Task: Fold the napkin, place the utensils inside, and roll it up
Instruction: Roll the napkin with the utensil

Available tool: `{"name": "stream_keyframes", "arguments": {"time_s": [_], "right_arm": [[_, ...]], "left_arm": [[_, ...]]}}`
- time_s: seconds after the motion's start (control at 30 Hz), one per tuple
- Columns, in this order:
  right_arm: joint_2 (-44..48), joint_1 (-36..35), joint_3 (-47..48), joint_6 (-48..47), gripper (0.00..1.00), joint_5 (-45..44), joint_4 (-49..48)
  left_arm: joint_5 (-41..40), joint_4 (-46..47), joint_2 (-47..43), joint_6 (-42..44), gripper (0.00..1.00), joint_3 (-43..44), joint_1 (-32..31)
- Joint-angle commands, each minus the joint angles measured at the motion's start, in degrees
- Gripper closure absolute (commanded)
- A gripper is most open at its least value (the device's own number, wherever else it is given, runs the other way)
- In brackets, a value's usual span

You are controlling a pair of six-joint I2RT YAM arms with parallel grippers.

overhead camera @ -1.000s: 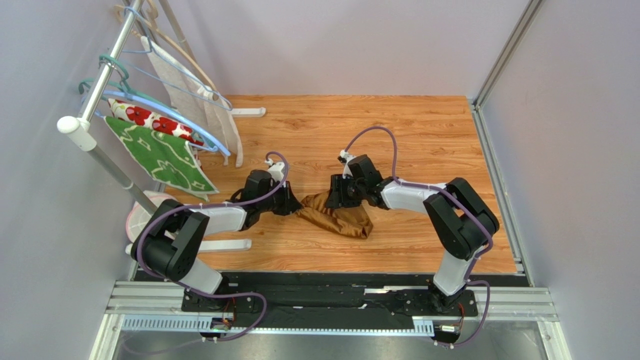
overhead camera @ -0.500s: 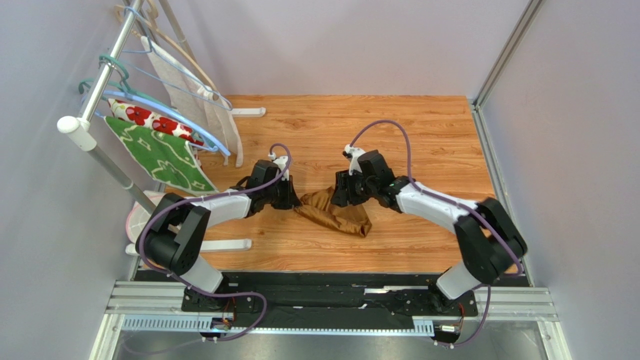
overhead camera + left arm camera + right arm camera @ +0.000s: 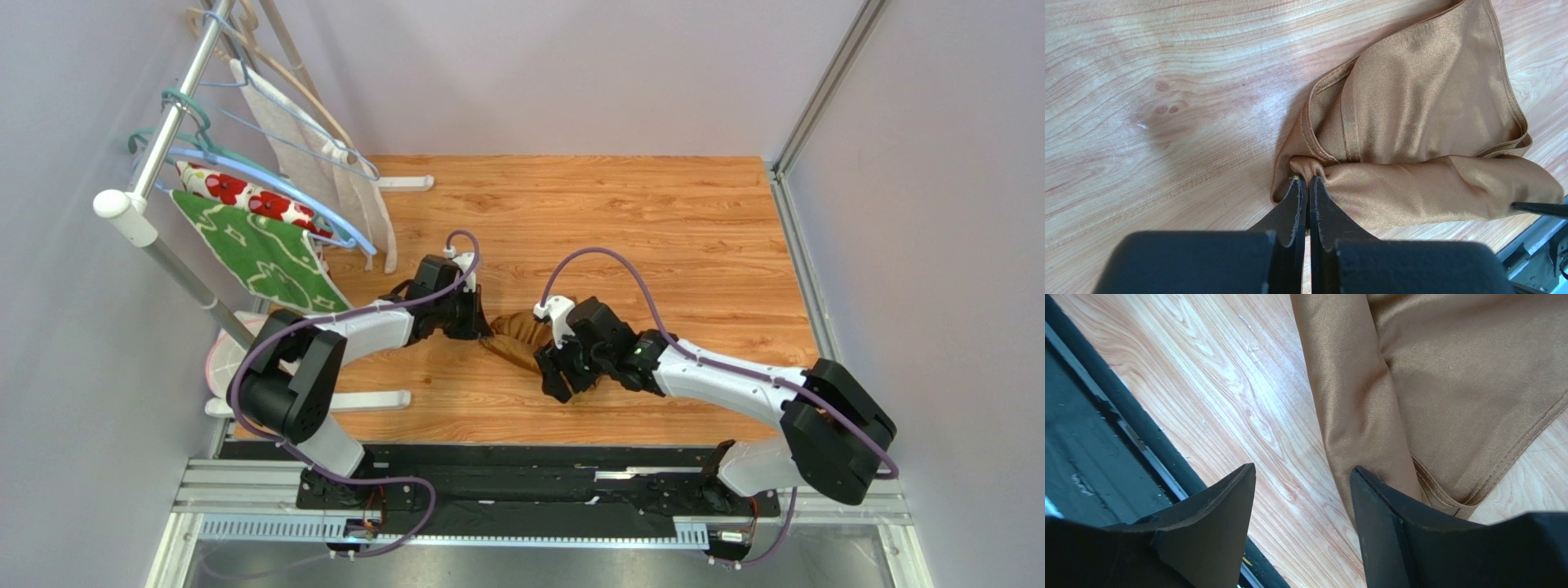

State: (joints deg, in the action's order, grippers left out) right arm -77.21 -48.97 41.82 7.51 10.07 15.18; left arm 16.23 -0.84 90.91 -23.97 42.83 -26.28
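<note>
Napkin: we are looking at a thin golden-brown cloth (image 3: 513, 337) with a soft sheen. It is lying bunched and folded over itself on the table, between the two arms. Its stitched hems are curving along the folds, and one long side is rolling into a rounded ridge (image 3: 1358, 398).
Left fingers: these flat black fingers (image 3: 1293, 208) are clenching a gathered corner of the napkin (image 3: 1413, 116). The cloth is puckering into tight creases right at their tips.
Right fingers: these broad, matte black wedges (image 3: 1211, 520) are standing spread apart and gripping nothing, with bare wood showing in the gap. One tip is hanging over the napkin's rolled edge; we cannot tell whether it is touching.
Table: the smooth wood-grain top (image 3: 687, 221) is carrying the cloth, with pale streaks and a few small knots (image 3: 1165, 101).
Rail: a dark strip (image 3: 1100, 447) is running along the table's near edge, beside the right fingers.
Rack: a white pole (image 3: 157, 165) at the far left is holding wire hangers, a green leaf-patterned cloth (image 3: 264, 257) and a white cloth with red flowers (image 3: 239, 192), well apart from the napkin.
</note>
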Motion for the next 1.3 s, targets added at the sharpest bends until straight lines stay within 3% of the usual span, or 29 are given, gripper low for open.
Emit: {"name": "stream_keyframes", "arguments": {"time_s": [0.0, 0.37, 0.77, 0.87, 0.97, 1.03, 1.07, 1.13, 1.17, 1.27], "right_arm": [[-1.89, -2.27, 0.54, -2.50, 0.37, -6.90, -0.33], [-4.18, -4.47, -0.25, -1.18, 0.38, -17.09, -0.68], [-11.11, -4.55, 2.74, 1.19, 0.39, -17.62, 2.48], [-12.08, -4.47, 3.35, 2.16, 0.41, -16.66, 3.80], [-13.84, -4.47, 3.79, 3.48, 0.58, -15.00, 5.03], [-14.72, -4.38, 3.53, 4.35, 0.68, -13.42, 5.47], [-14.81, -4.47, 3.44, 4.44, 0.73, -12.71, 5.47], [-15.25, -4.21, 3.09, 4.62, 0.76, -10.87, 5.21], [-15.34, -4.03, 2.91, 4.62, 0.77, -8.85, 5.39], [-16.39, -2.45, 2.30, 4.80, 0.81, -3.93, 4.95]], "left_arm": [[-0.41, -3.99, 1.37, 1.90, 1.00, 1.20, -0.26], [-0.32, -5.13, 1.90, 3.13, 1.00, 2.52, -0.17], [-0.06, -7.33, 3.21, 4.37, 1.00, 4.89, -0.26], [0.64, -7.77, 3.65, 4.10, 1.00, 5.51, -0.26], [0.74, -7.68, 2.87, 3.23, 1.00, 5.69, -0.17], [-0.41, -8.03, 2.08, 2.70, 0.92, 5.86, 0.18], [-0.58, -8.04, 0.86, 2.17, 0.79, 5.86, 0.44], [-0.76, -8.04, -0.56, 1.56, 0.63, 5.86, 1.14], [-0.93, -8.12, -2.04, 1.12, 0.47, 5.78, 1.84], [-2.69, -8.13, -4.94, 0.68, 0.31, 5.51, 2.64]]}}
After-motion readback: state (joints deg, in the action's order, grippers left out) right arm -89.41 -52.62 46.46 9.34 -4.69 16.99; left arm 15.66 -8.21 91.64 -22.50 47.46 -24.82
